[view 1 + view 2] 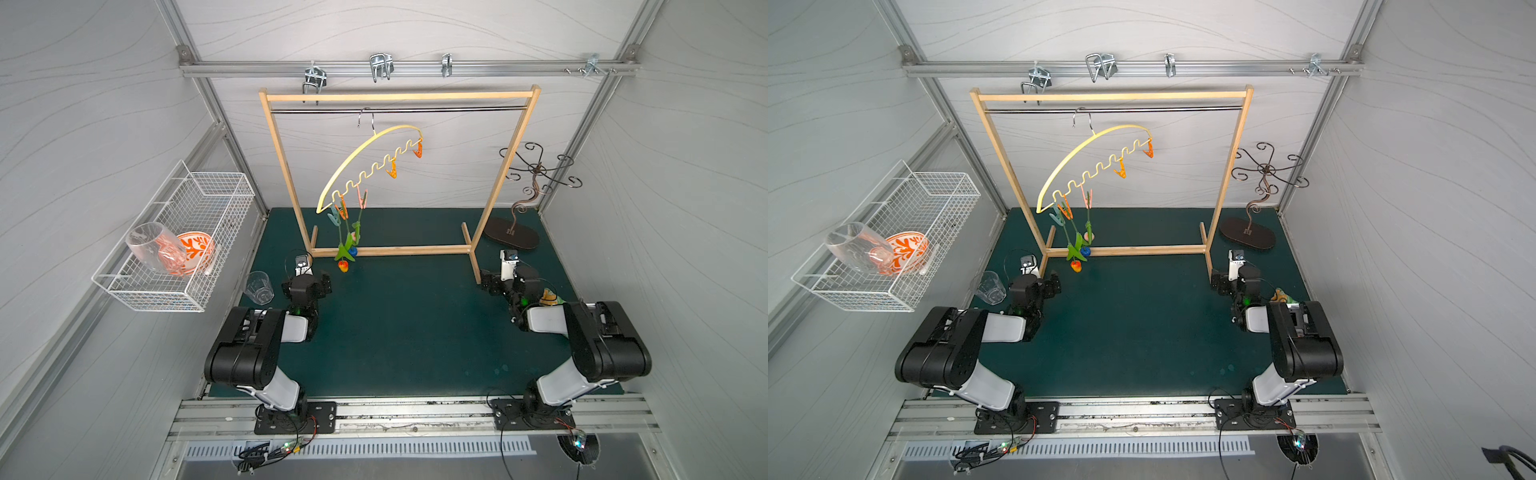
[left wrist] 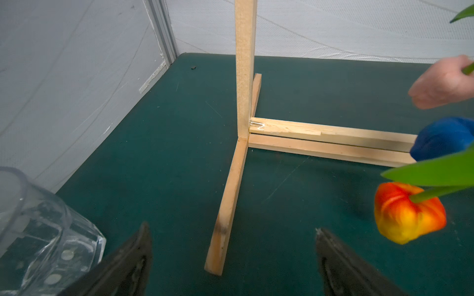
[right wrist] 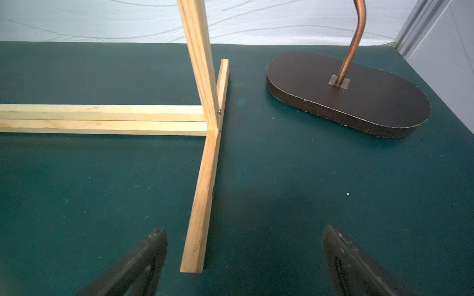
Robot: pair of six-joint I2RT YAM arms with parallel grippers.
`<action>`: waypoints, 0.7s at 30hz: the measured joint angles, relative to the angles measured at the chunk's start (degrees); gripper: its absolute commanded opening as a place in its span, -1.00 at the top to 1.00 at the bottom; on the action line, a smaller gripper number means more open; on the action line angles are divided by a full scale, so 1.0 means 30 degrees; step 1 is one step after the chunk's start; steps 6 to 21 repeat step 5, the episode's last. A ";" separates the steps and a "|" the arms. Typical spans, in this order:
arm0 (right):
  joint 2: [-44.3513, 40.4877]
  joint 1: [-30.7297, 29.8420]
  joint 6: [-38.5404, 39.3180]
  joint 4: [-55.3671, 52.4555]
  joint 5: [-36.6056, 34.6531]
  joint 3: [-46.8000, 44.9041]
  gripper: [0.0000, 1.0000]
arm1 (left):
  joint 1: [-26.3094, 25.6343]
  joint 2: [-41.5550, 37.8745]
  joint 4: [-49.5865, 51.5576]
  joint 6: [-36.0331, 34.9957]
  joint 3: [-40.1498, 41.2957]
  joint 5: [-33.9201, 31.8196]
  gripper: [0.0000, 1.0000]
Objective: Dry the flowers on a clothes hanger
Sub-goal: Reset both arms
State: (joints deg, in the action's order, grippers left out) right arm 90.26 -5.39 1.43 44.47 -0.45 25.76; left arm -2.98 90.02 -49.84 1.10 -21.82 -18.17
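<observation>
Top views: wooden rack (image 1: 399, 98) stands at the back of the mat (image 1: 399, 324). Clothes hanger (image 1: 340, 168) is hooked on its rail, tilted, low end toward the rack's left post. All 3 flowers (image 1: 347, 249) are pegged at that low end, stems near vertical, heads down by the rack's bottom bar. Left gripper (image 2: 232, 228) sits low by the rack's left foot, jaws spread, empty, with the flowers just inboard and above. Right gripper (image 3: 245, 229) sits by the right foot, also spread and empty, well apart from them. Judgement: hanging looks done; any touch-up falls to the left arm.
</observation>
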 measured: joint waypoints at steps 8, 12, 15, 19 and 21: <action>0.0000 0.0007 0.0015 0.0000 0.0423 0.0000 -0.98 | 0.0000 0.0000 0.0000 0.0000 0.0000 0.0000 -0.99; 0.0000 0.0007 0.0015 0.0000 0.0423 0.0000 -0.98 | 0.0000 0.0000 0.0000 0.0000 0.0000 0.0000 -0.99; 0.0000 0.0007 0.0015 0.0000 0.0423 0.0000 -0.98 | 0.0000 0.0000 0.0000 0.0000 0.0000 0.0000 -0.99; 0.0000 0.0007 0.0015 0.0000 0.0423 0.0000 -0.98 | 0.0000 0.0000 0.0000 0.0000 0.0000 0.0000 -0.99; 0.0000 0.0007 0.0015 0.0000 0.0423 0.0000 -0.98 | 0.0000 0.0000 0.0000 0.0000 0.0000 0.0000 -0.99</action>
